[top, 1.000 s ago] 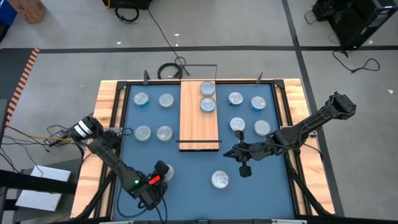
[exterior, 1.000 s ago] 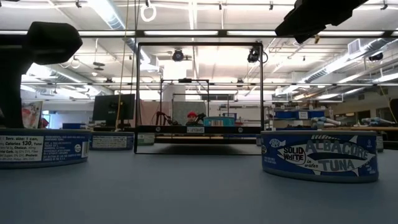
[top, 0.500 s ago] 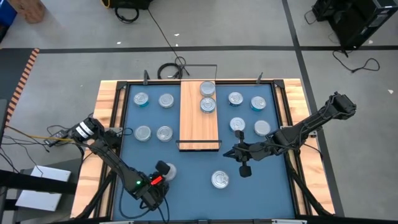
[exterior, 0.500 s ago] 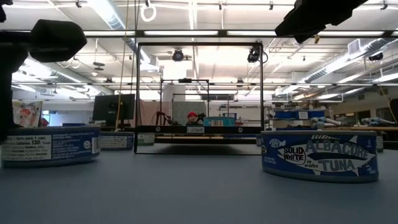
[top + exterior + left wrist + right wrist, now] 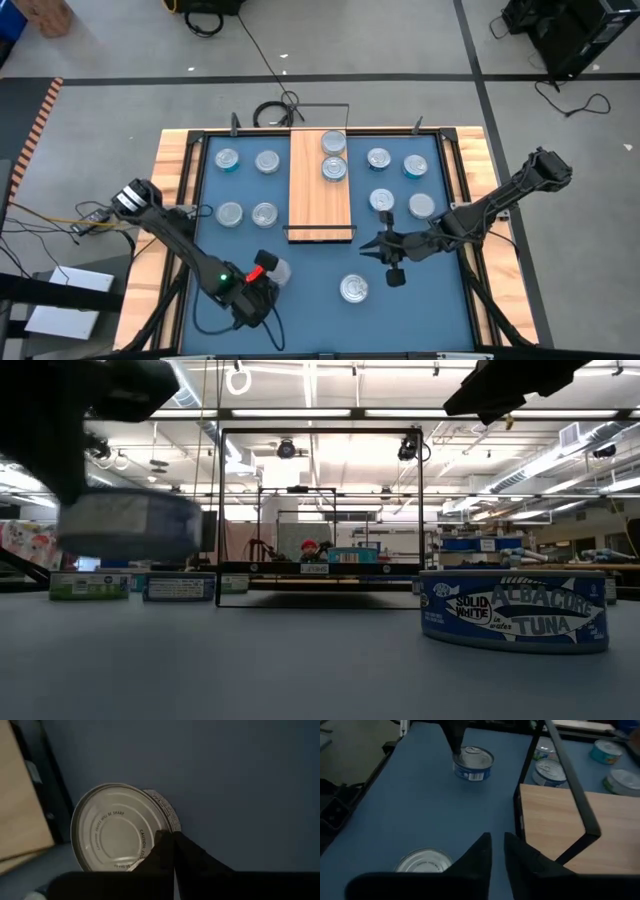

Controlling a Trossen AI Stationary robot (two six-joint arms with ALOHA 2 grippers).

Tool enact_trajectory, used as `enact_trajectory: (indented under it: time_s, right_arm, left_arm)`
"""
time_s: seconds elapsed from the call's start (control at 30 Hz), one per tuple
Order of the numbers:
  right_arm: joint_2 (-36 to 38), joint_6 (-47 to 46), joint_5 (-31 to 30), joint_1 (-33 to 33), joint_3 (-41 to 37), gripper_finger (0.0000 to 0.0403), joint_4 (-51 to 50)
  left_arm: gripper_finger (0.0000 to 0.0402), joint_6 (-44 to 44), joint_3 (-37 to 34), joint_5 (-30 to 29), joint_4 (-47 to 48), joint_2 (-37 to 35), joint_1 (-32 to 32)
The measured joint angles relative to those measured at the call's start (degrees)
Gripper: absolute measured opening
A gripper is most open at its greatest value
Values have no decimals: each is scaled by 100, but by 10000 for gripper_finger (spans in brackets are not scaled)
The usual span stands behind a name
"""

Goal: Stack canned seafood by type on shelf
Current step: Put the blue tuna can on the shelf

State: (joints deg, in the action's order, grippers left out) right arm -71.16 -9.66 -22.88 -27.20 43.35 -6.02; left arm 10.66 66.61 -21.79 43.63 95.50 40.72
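Note:
My left gripper [image 5: 268, 272] is near the table's front left, shut on a tin of canned seafood [image 5: 112, 827] with a silver top and blue sides. That tin [image 5: 130, 525] hangs above the blue table. The shelf [image 5: 320, 205], a light-wood board with a black frame, lies mid-table and carries two tins [image 5: 333, 168] at its far end. My right gripper [image 5: 372, 246] hovers right of the shelf's near end, fingers a little apart and empty. Another tin [image 5: 353, 289] rests on its base in front of it. My left gripper has the tin at the edge of its silver top [image 5: 159, 831], on the side nearest the gripper. The two fingers [image 5: 167, 851] come down steeply from above and meet there; they hide what lies between them. The tin is lifted clear of the table, roughly level.
Two pairs of tins [image 5: 230, 213] sit left of the shelf, and several more [image 5: 381, 200] sit right of it. A black frame arch [image 5: 570, 785] stands over the shelf's near end. Bare blue table [image 5: 310, 300] lies along the front between the grippers.
My left gripper first nudged the tin a little toward the table's right, then rose with it. The tin has left the table and now hangs clear, farther right and higher than before. My right arm has kept still.

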Motion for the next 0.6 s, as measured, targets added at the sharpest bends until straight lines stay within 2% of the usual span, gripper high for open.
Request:
enact_trajectory:
  time_s: [0.3,0.43,0.6]
  right_arm:
    - [-387,712,-323,-209,4,167,536]
    - [-932,967,-370,-345,187,208,636]
    - [-1834,1582,-989,-671,797,251,635]
  left_arm:
    - [0,4,203,23,-506,-181,-255]
    - [0,-2,224,91,-890,-181,-347]
    - [0,-77,229,215,-1177,-181,-396]
